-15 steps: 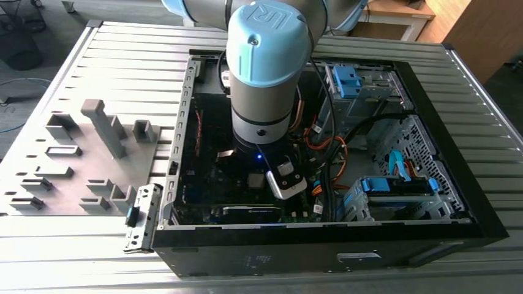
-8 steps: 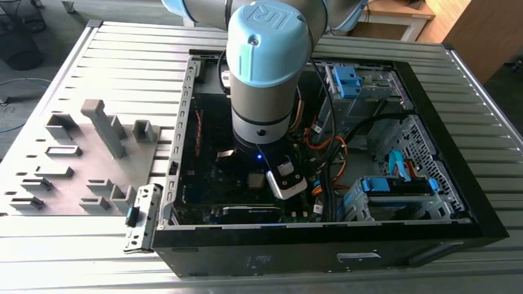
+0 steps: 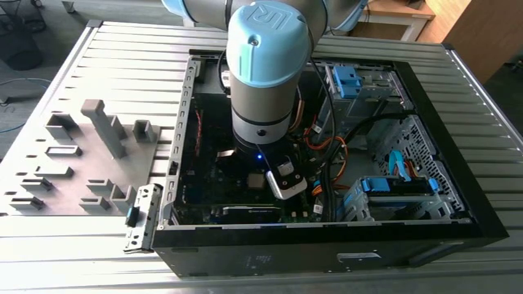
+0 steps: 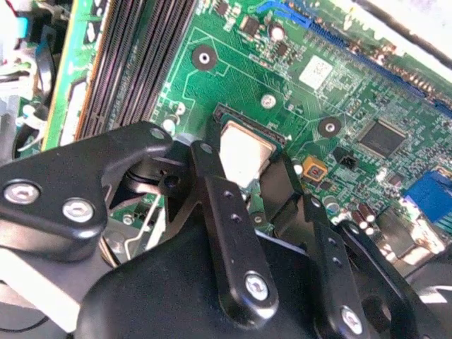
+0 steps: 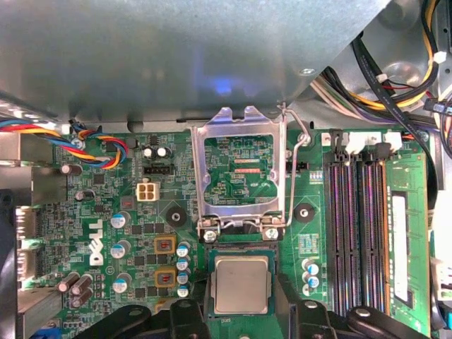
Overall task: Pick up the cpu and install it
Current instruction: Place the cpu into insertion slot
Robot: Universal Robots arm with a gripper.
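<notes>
In both wrist views the gripper (image 4: 244, 161) is seen low over the green board (image 4: 233, 78). Its black fingers (image 4: 220, 212) are closed against two opposite sides of the cpu (image 4: 247, 150), which is gripped between them. In the second wrist view the cpu's near edge is hidden behind the fingers. The cpu is lined up squarely within the black socket (image 4: 247, 121). Whether it is seated there or held just above cannot be told. Beyond it, the metal plate (image 5: 240, 123) is stood open, with the lever (image 5: 289, 191) raised alongside. Memory slots (image 5: 360, 226) are seen to one side. In the exterior view much of the open case (image 3: 482, 226) is hidden by the arm (image 3: 261, 79) reaching down into it. The case is set on a slatted table (image 3: 122, 55), and grey blocks (image 3: 106, 128) are seen at the exterior view's left.
</notes>
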